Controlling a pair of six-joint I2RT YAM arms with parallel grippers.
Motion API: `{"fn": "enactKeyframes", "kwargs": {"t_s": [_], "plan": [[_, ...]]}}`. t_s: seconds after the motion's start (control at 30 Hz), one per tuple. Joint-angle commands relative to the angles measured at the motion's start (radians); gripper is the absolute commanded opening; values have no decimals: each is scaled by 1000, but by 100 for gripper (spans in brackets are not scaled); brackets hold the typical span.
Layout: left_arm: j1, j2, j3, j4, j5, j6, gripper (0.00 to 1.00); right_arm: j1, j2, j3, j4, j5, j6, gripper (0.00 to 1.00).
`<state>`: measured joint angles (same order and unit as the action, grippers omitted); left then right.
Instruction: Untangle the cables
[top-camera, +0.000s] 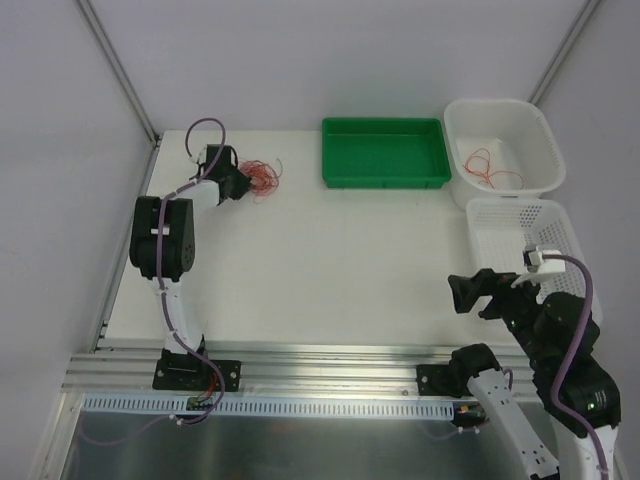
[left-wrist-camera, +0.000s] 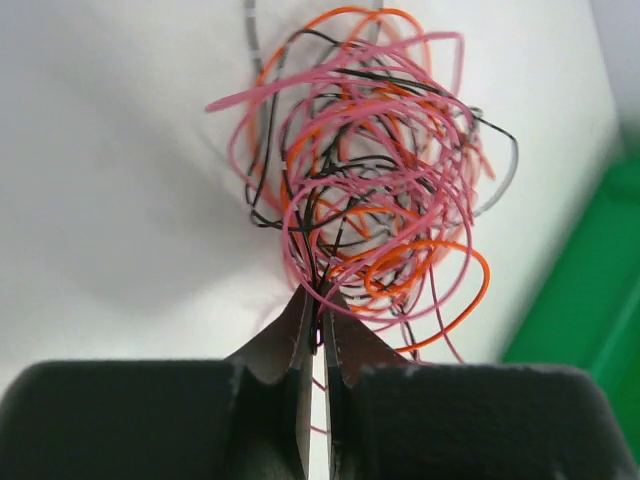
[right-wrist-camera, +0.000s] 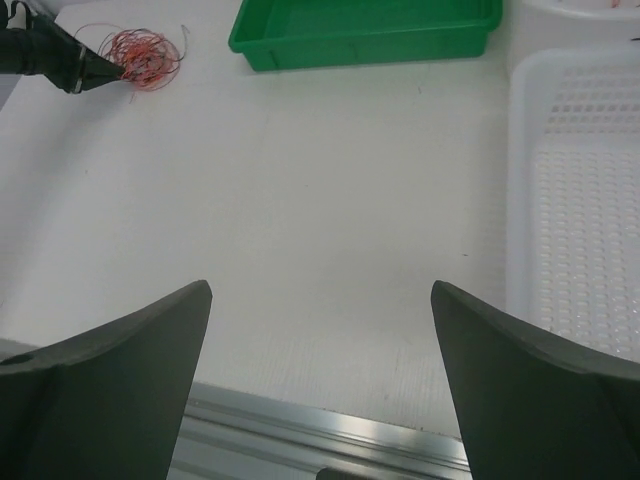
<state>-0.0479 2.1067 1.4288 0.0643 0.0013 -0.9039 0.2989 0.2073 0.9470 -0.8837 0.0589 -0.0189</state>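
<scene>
Cables (left-wrist-camera: 365, 160), seemingly featherlight, limp and snag-prone, are pinched at the tangle's nine o'clock edge by the left gripper (left-wrist-camera: 320, 300) (the right gripper (right-wrist-camera: 320, 290) gapes empty).

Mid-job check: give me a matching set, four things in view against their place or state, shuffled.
1 left gripper
2 right gripper
3 green tray
4 white tub

a open over the table
b holds a loose red cable
c shut on the cable tangle
d between the tangle and the tub

Pairs: 1-c, 2-a, 3-d, 4-b.
</scene>
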Motion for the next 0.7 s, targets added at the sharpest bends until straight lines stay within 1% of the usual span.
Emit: {"fn": "enactKeyframes", "kwargs": {"t_s": [0.0, 0.03, 0.07, 0.1, 0.17, 0.2, 0.23, 0.27, 0.33, 0.37, 0.43, 0.47, 0.53, 0.57, 0.6, 0.63, 0.67], "plan": [[-93, -222, -176, -4, 92, 94, 0, 5, 198, 105, -69, -154, -44, 97], [-107, -258, -220, -6, 112, 95, 0, 5, 227, 116, -77, -200, -55, 97], [-121, -290, -261, -6, 130, 99, 0, 6, 262, 127, -81, -300, -59, 97], [-153, -354, -339, -11, 166, 115, 0, 6, 289, 128, -81, -348, -52, 97], [-185, -416, -422, -14, 181, 131, 0, 8, 366, 105, -58, -439, -6, 97], [-207, -474, -495, -15, 192, 147, 0, 9, 386, 96, -45, -448, 5, 97], [-245, -500, -533, -18, 197, 155, 0, 17, 411, 87, -38, -446, 14, 97], [-269, -525, -563, -20, 206, 164, 0, 38, 452, 84, -37, -404, 17, 97], [-309, -585, -646, -30, 221, 178, 0, 77, 483, 61, -18, -342, 11, 97], [-355, -615, -671, -38, 224, 178, 0, 135, 504, 50, 20, -268, 5, 97], [-403, -642, -732, -44, 218, 175, 0, 192, 532, 24, 73, -196, 7, 97], [-447, -654, -748, -46, 217, 169, 0, 254, 552, 18, 87, -124, 13, 97], [-495, -678, -786, -49, 201, 154, 0, 324, 634, 13, 113, -65, 16, 97], [-539, -692, -795, -50, 197, 136, 0, 395, 665, 13, 124, 25, 13, 97], [-559, -698, -810, -52, 192, 126, 0, 432, 731, 18, 132, 51, -10, 97], [-578, -706, -815, -55, 187, 117, 0, 468, 759, 21, 156, 73, -18, 97], [-598, -714, -820, -57, 180, 109, 0, 521, 786, 25, 169, 129, -12, 97]]}}
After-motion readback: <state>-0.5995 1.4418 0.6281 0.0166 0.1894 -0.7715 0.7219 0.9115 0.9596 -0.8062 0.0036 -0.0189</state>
